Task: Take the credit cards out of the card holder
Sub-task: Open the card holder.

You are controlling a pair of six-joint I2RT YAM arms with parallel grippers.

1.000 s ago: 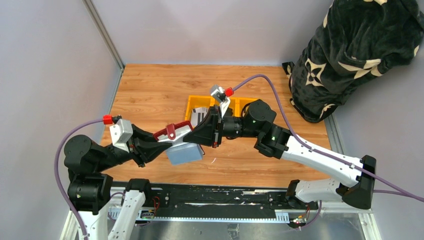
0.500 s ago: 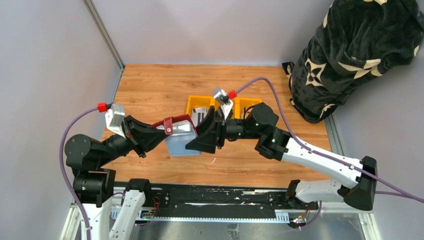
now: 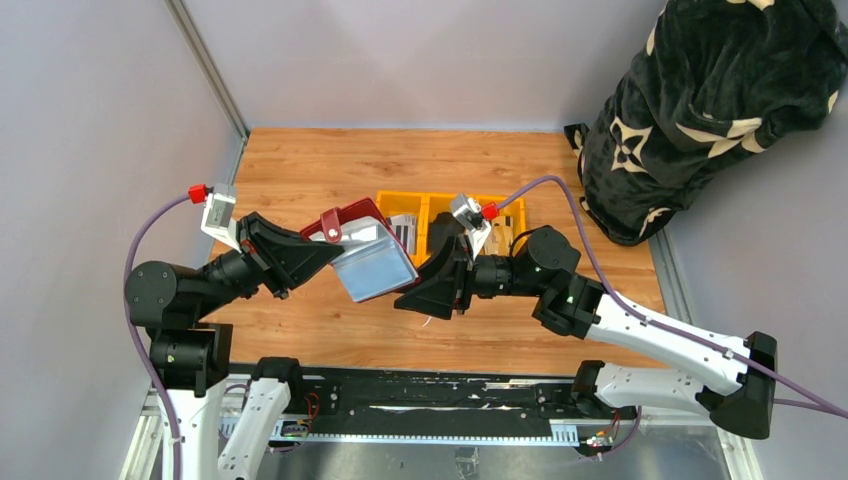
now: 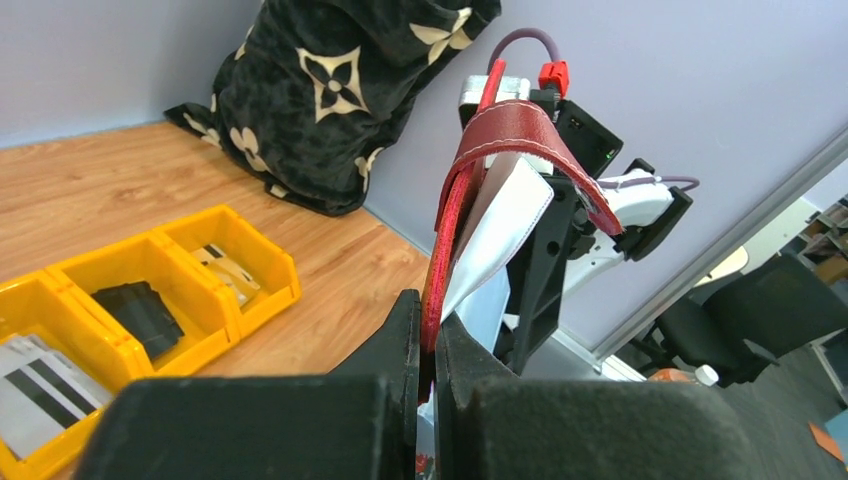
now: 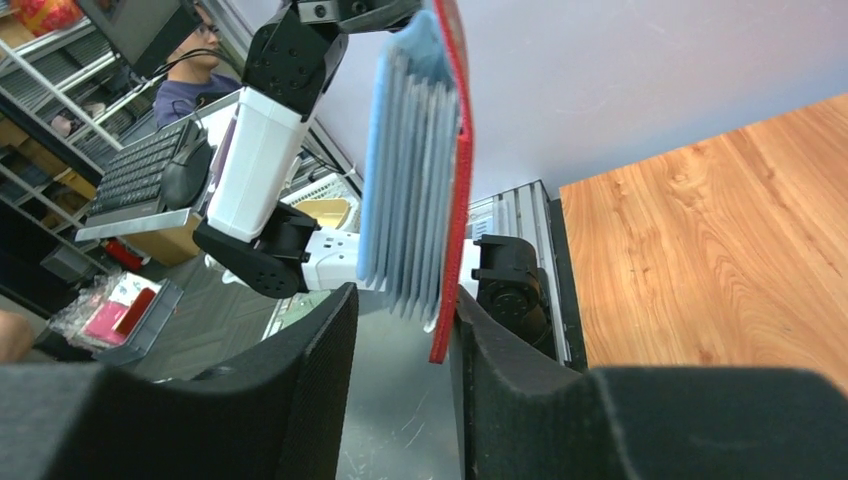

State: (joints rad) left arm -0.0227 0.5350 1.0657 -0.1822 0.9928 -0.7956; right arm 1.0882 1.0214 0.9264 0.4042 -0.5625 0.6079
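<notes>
Dark red leather-look card holder [image 3: 372, 262] is being pinched tight mid-frame by the left gripper [image 3: 335, 256], sleeves dangling; the right gripper [image 3: 415, 278] is partly open, closing on the holder's edge. Guessing a credit card needs tugging out next.

Evenly lit, pale lilac-grey walls [image 3: 400, 60] enclose a wood-grain tabletop [image 3: 300, 170]. A black, cream-patterned blanket [image 3: 720, 100] bulks at the far right. Black office chairs [image 4: 765, 320] stand in the room beyond.
</notes>
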